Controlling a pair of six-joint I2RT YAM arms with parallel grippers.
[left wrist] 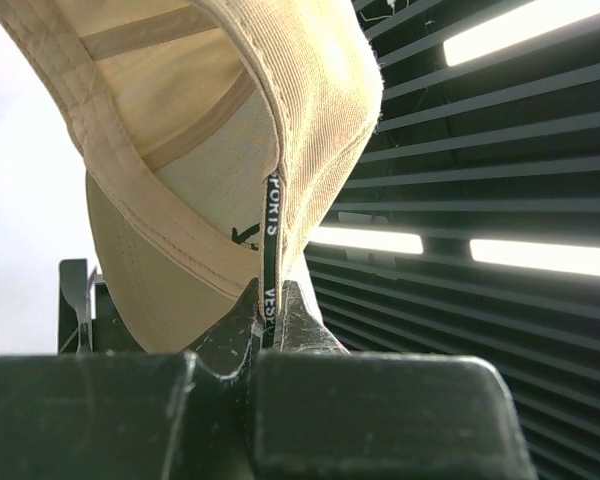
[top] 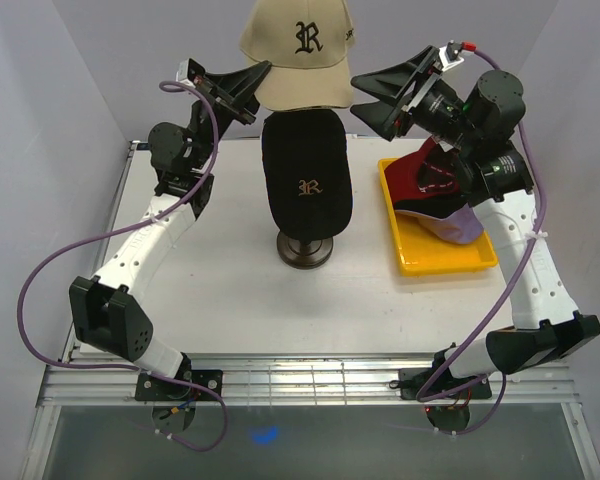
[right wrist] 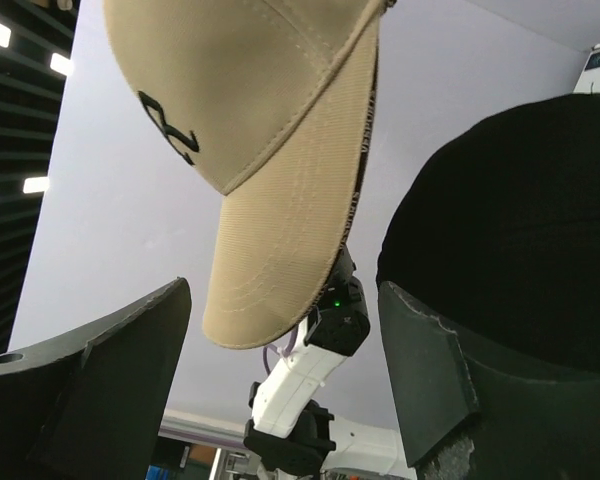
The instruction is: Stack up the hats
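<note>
A tan hat with a black "R" hangs high above the table's far middle. My left gripper is shut on its left edge; the left wrist view shows the two fingertips pinching the tan hat at its rim, where my left gripper meets the fabric. Below it a black hat with an "R" sits on a stand. My right gripper stands open just right of the tan brim. In the right wrist view my right gripper frames the tan hat brim, with the black hat beside the right finger.
A dark round base carries the stand under the black hat. At the right a yellow tray holds a red hat and a lavender hat, partly hidden by the right arm.
</note>
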